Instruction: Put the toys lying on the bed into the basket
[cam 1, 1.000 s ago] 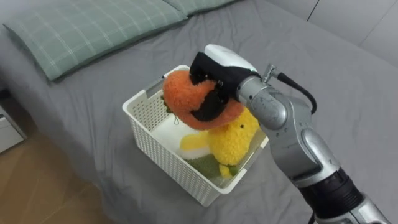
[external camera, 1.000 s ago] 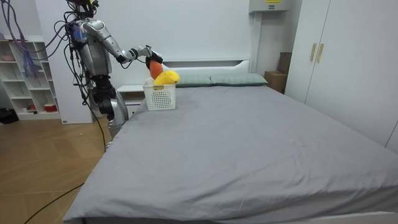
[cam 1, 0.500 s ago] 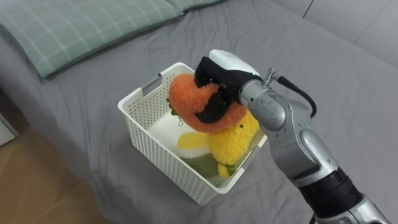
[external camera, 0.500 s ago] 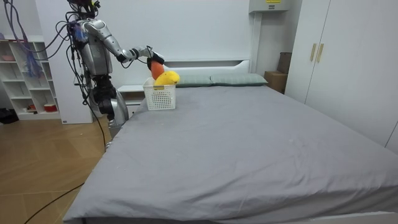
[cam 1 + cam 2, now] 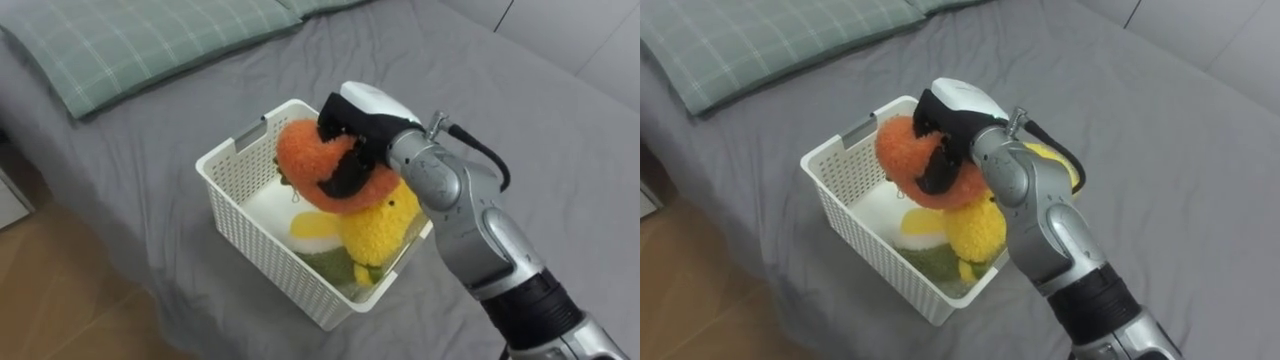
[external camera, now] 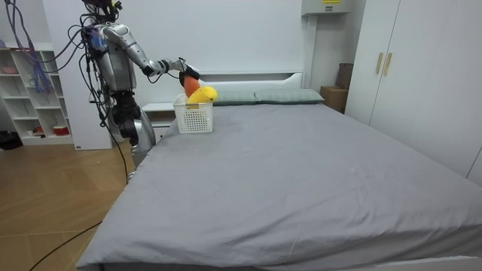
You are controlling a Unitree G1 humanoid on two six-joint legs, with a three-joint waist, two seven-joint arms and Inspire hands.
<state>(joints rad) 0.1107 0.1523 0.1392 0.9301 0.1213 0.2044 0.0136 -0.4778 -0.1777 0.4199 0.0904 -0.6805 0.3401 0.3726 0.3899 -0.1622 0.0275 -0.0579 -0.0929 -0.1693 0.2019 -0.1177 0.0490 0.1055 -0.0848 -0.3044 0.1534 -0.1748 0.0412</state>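
Green checked pillow (image 5: 140, 45) at upper left, wooden floor (image 5: 50, 295) at lower left; in room view, white wardrobe (image 6: 422, 75) at right, shelf (image 6: 34, 98) at far left.

We see: white perforated plastic basket (image 5: 262, 238), smooth; orange round plush toy (image 5: 308, 160) & yellow plush toy (image 5: 376, 233), both shaggy cloth; grey cloth bedsheet (image 5: 545, 125), matt.

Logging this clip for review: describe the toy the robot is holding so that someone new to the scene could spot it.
On the grey bed, near the green checked pillow, stands a white perforated basket. Over its opening the right hand grips a round orange plush toy. It is the only orange one, just above the yellow plush toy in the basket.
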